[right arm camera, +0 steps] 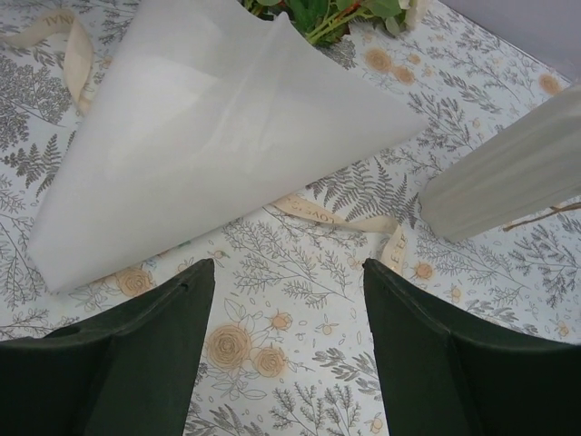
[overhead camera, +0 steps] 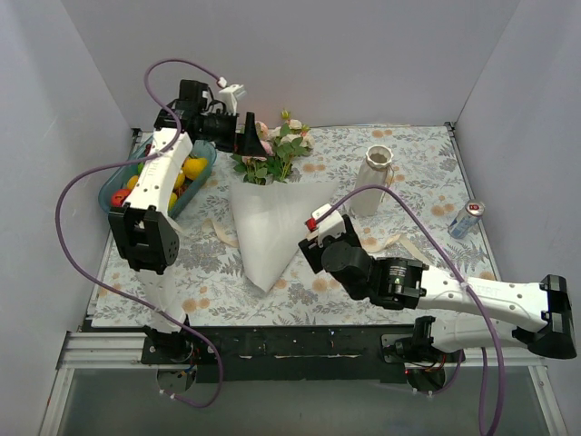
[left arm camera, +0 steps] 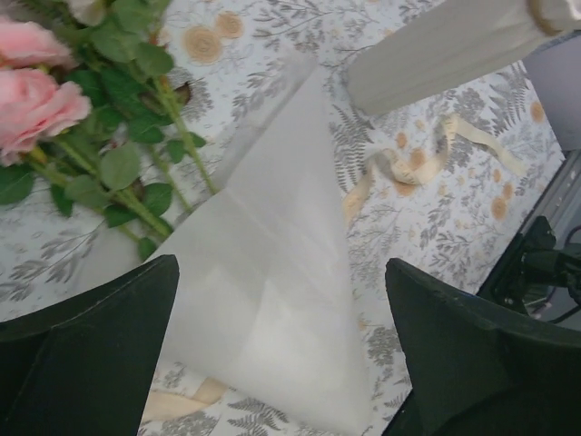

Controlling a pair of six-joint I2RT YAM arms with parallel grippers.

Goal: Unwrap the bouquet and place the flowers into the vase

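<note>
The bench (overhead camera: 218, 291), covered by a cloth printed with grey ferns and peach roses, carries everything. At its middle lies the bouquet's wrap, a cone of white translucent paper (overhead camera: 268, 222) (left arm camera: 272, 300) (right arm camera: 209, 127), flat on the cloth with its tip toward the near edge and its wide mouth toward the back. At the far left stands a blue plastic tray (overhead camera: 204, 177) of yellow, red and green fruit, partly hidden by the left arm. The flowers (overhead camera: 277, 150) (left arm camera: 54, 100) (right arm camera: 336, 14), pink and cream roses on green leafy stems, lie at the cone's mouth with their stems running under the paper's edge and their heads toward the back wall. The white ribbed ceramic vase (overhead camera: 374, 177) (left arm camera: 445, 50) (right arm camera: 508, 173) stands upright just right of the cone, apart from it and with no flowers in it. The left claw (overhead camera: 247, 134) (left arm camera: 281, 272) hangs above the cloth close beside the pink roses, jaws spread wide with nothing between them. The right claw (overhead camera: 310, 243) (right arm camera: 289, 268) hovers over bare cloth by the cone's near right side, jaws likewise wide apart and holding nothing. Loose cream ribbon (overhead camera: 222, 234) (left arm camera: 399, 168) (right arm camera: 318, 211) trails on the cloth on both sides of the cone. A small silver drink can (overhead camera: 466, 219) stands near the right edge, well apart from the vase.
</note>
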